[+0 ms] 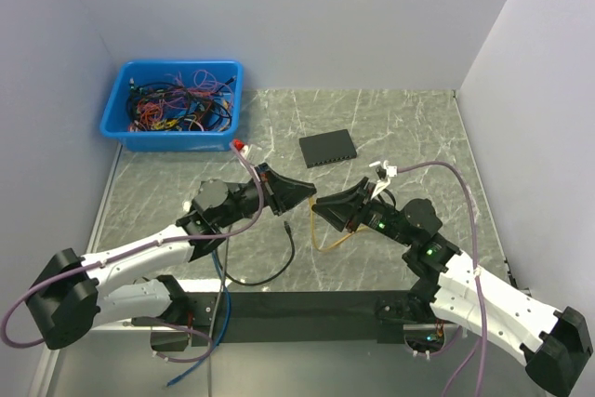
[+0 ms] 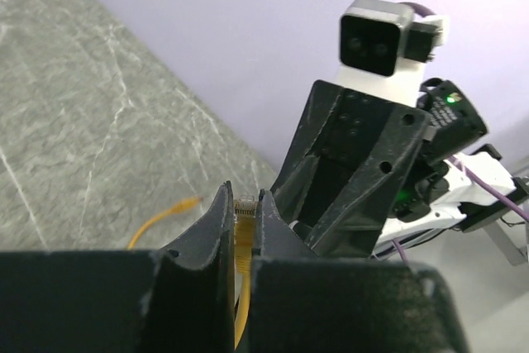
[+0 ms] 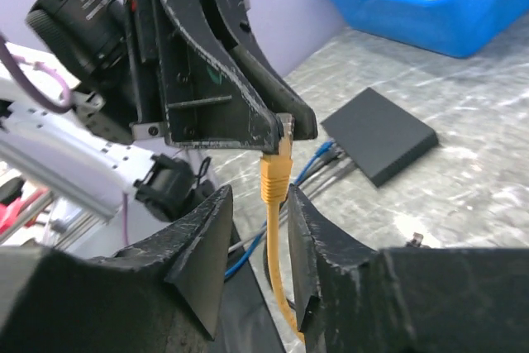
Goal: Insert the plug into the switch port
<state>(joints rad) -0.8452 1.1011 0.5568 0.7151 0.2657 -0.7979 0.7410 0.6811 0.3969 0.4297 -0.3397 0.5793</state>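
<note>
Left claw [image 2: 244, 204]: closed tight on the plug [image 3: 279, 163], which we find pinched at its very tip.
Right claw [image 3: 258, 196]: about a third open and holding nothing. Its fingers [image 3: 202, 237] stand either side of the yellow cable [image 3: 279, 287] just below the plug, with no contact that we can confirm.
Plug location: in the air between the two arms, clear of the desk [image 1: 409, 127] and well apart from the switch [image 1: 328, 148].
Step in hand: we judge this a hand-over, the right claw taking hold beneath the left.
Method advised: centre the cable between the right fingers and close on the stiff boot rather than the slack cable, leaving the nose free. The left claw should let go only once that grip is firm.
Plug long axis: near upright, in line with the cable hanging beneath it.
Plug heading: nose up into the left claw's grip, cable end down. It does not face the switch, so we judge a turn toward level is needed.
Switch: lying flat on the far part of the desk; the edge toward the arms carries the ports.
Risk: a skewed grip would cock the plug at entry.
</note>
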